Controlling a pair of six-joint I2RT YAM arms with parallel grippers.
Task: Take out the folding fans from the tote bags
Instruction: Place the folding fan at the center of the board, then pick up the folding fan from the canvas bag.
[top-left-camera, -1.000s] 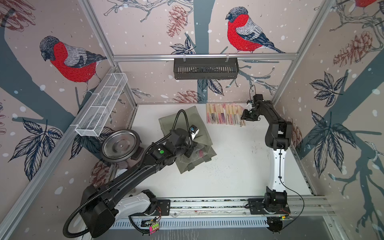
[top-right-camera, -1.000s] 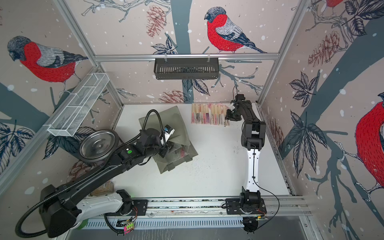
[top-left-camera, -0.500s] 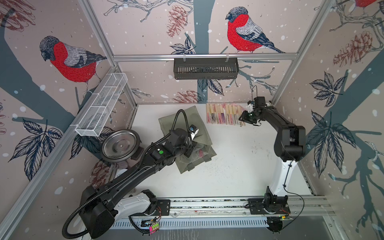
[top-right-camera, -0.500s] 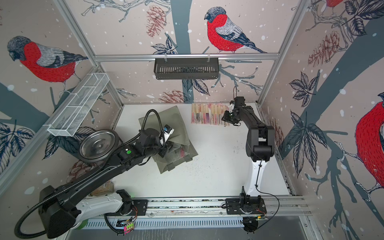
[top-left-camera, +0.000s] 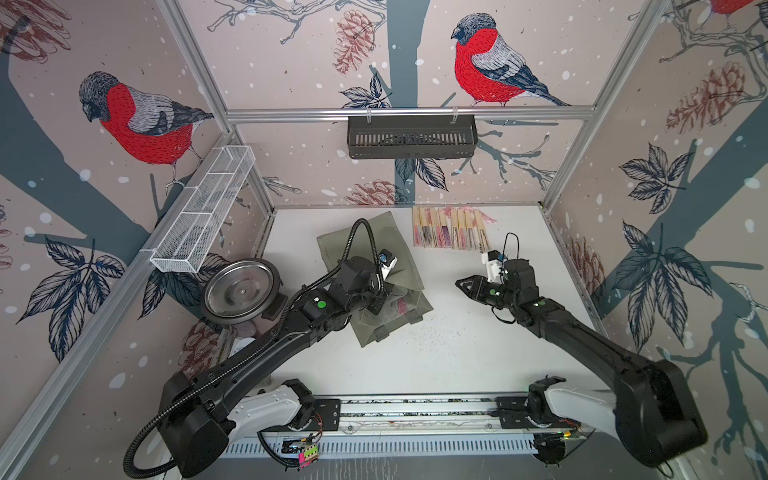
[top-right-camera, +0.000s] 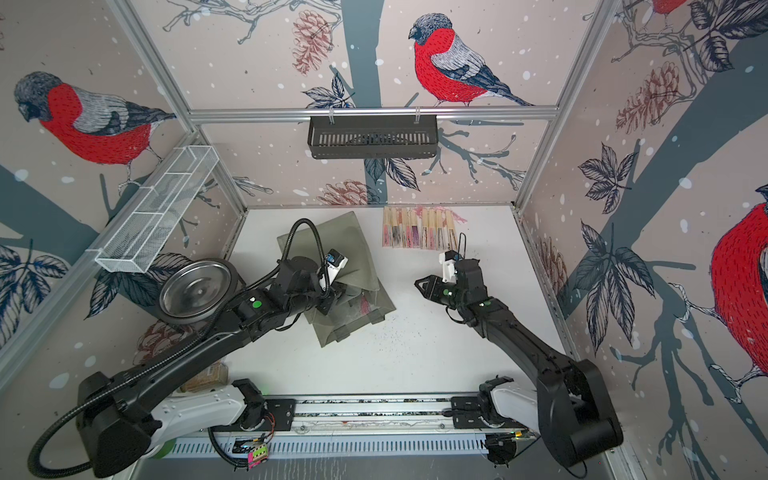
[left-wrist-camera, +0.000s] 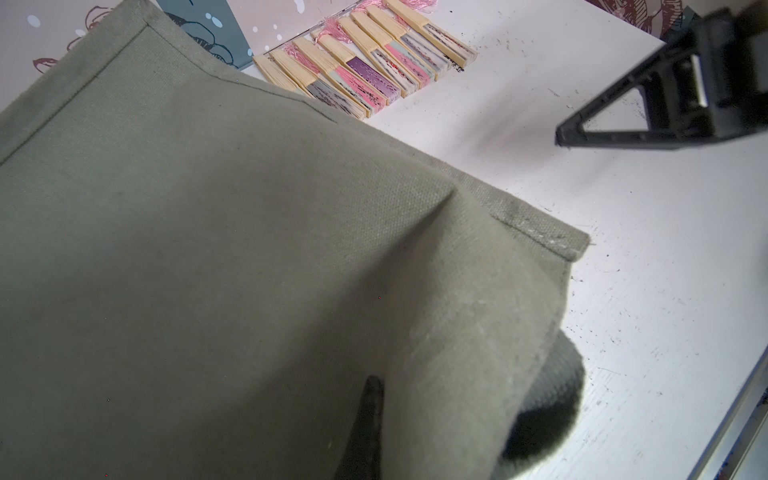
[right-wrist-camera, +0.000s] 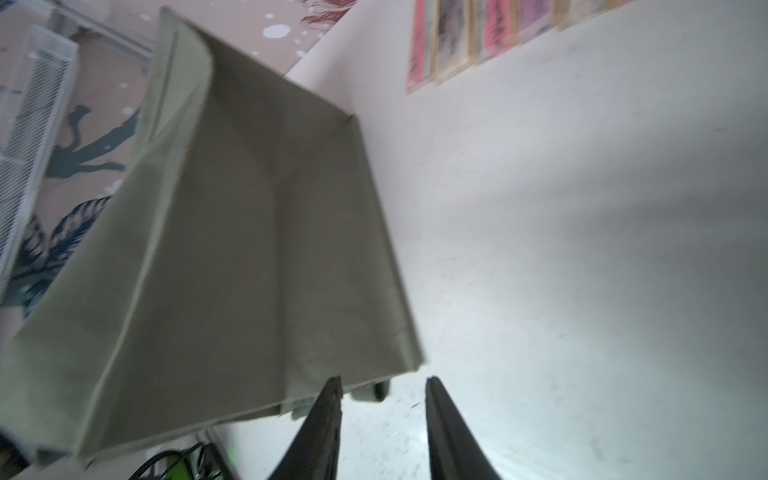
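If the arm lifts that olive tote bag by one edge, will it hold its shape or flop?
Probably flops: the tote bag fabric sags in soft folds. Likely light for its size, being thin cloth. The pink item showing at its mouth could slide out if tilted.

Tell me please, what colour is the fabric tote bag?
The tote bag is plain grey-green, olive, without any pattern; the left wrist view shows it best.

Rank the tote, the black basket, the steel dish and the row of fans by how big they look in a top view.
1. tote
2. black basket, hanging higher, so nearer the camera
3. steel dish and row of fans, too alike to rank
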